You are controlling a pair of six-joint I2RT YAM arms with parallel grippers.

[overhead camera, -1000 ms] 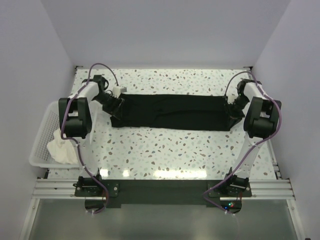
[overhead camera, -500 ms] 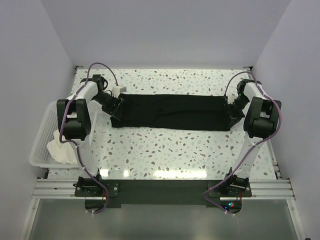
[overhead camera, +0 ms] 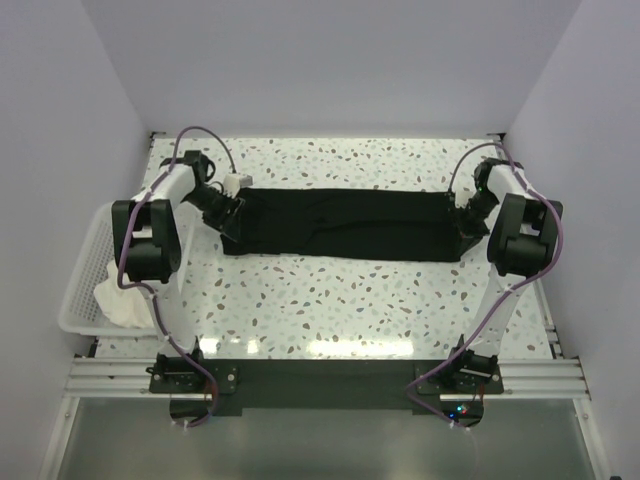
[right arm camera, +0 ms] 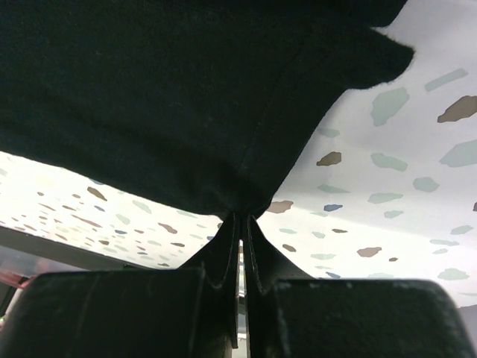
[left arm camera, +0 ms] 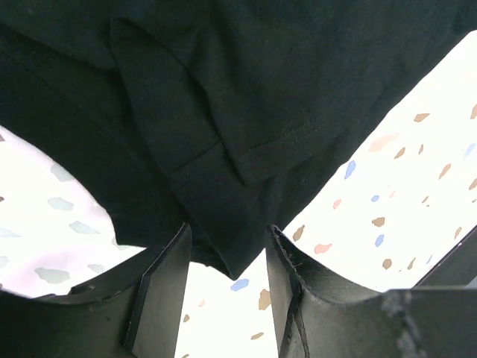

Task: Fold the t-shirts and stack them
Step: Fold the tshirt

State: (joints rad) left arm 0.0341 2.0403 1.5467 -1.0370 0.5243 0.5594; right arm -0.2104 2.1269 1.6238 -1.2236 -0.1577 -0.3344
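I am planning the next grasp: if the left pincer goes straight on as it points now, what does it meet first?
The black t-shirt: its hemmed edge reaches between the open fingers of the left pincer. Depth is unclear, but nothing seems to lie before it.

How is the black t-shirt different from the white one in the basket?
The black t-shirt is dark and stretched out long across the table. The white t-shirt is pale and sits crumpled in a lump inside the basket. The right tool pinches one end of the black t-shirt, while nothing touches the white t-shirt. Both are plain soft cloth with no print showing.
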